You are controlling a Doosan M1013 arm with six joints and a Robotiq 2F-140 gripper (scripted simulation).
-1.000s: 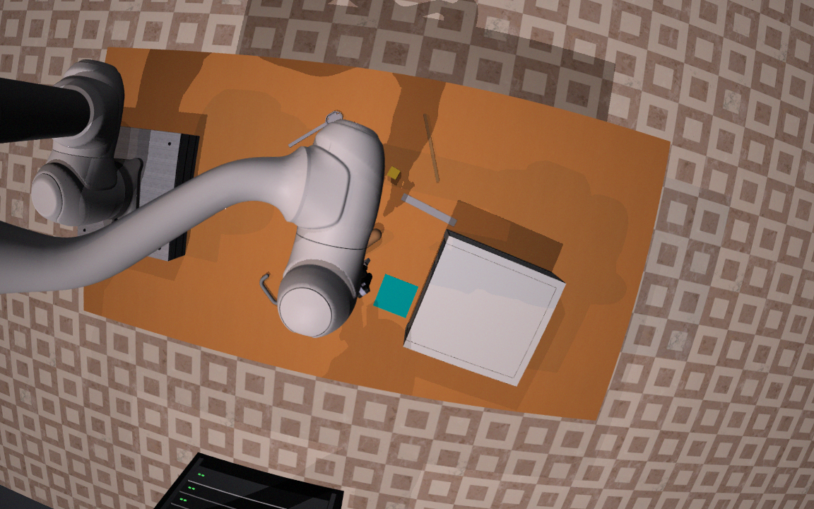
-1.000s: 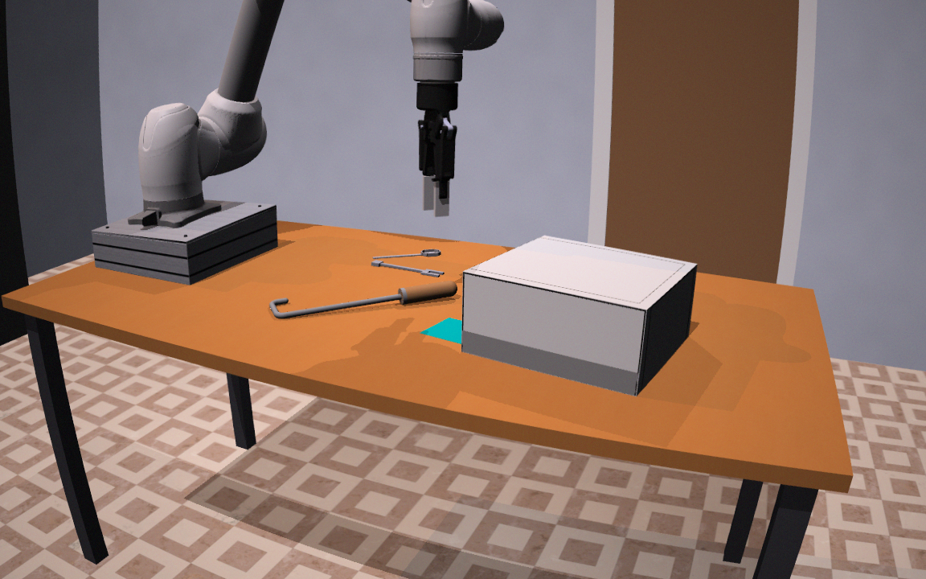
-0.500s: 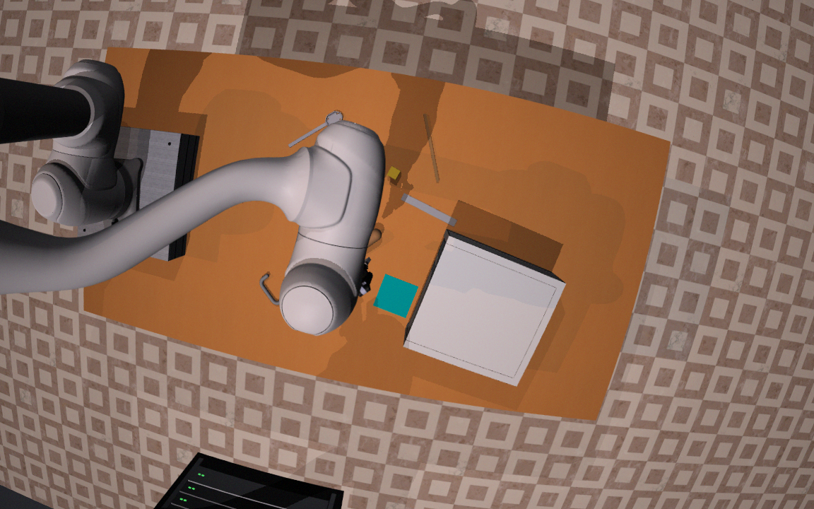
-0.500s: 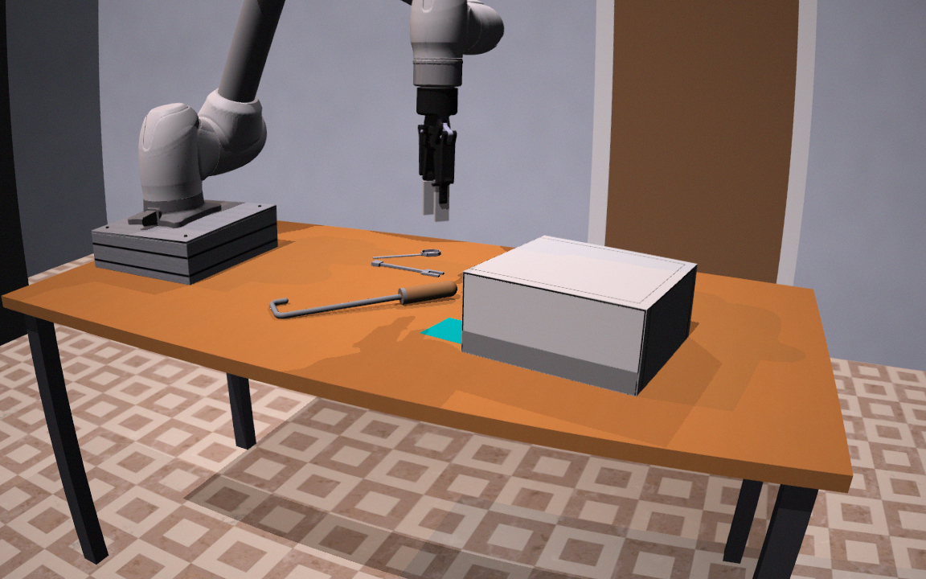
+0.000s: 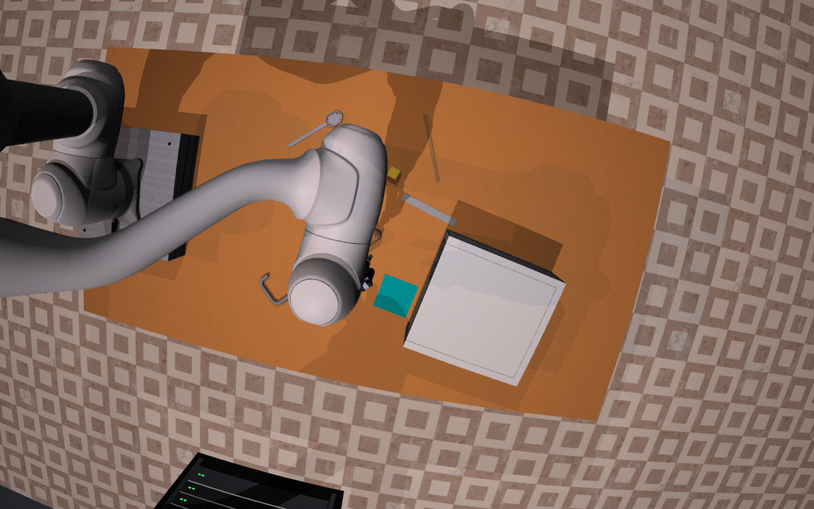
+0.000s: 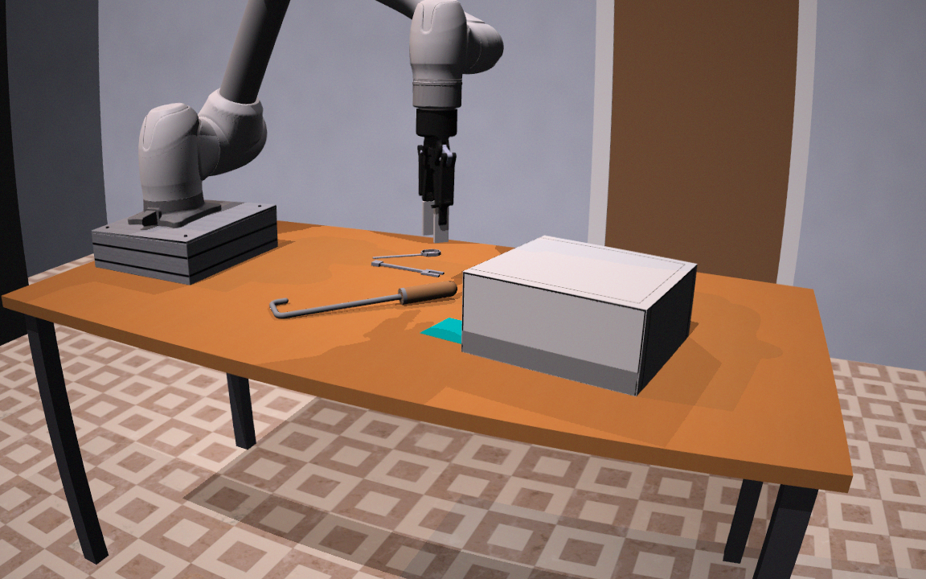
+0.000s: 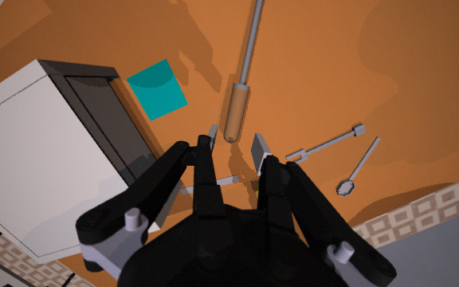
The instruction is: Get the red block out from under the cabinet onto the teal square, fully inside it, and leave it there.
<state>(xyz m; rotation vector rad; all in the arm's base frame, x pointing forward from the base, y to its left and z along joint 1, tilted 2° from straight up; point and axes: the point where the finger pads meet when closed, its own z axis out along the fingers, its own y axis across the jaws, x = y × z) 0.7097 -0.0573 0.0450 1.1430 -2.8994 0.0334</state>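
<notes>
Table (image 6: 164, 317): matt orange top, smooth, no grain; dark matt legs.

Cabinet (image 6: 559, 317), beside the jaws: smooth pale grey panels, faint sheen on top, dark matt side and recess.

Teal square (image 7: 157, 89), ahead of the jaws: flat, matt, like paint or film.

Hook tool (image 7: 249, 44), just beyond the fingertips: dull grey metal-looking rod, smooth brown wood-like handle.

Fork-ended tool (image 7: 325, 144) and spoon (image 7: 358, 167), off to one side of the jaws: thin matt grey metal look.

Gripper (image 7: 235, 149): matt black links, pale grey smooth pads.

Arm (image 5: 208, 196): satin light grey shell.
</notes>
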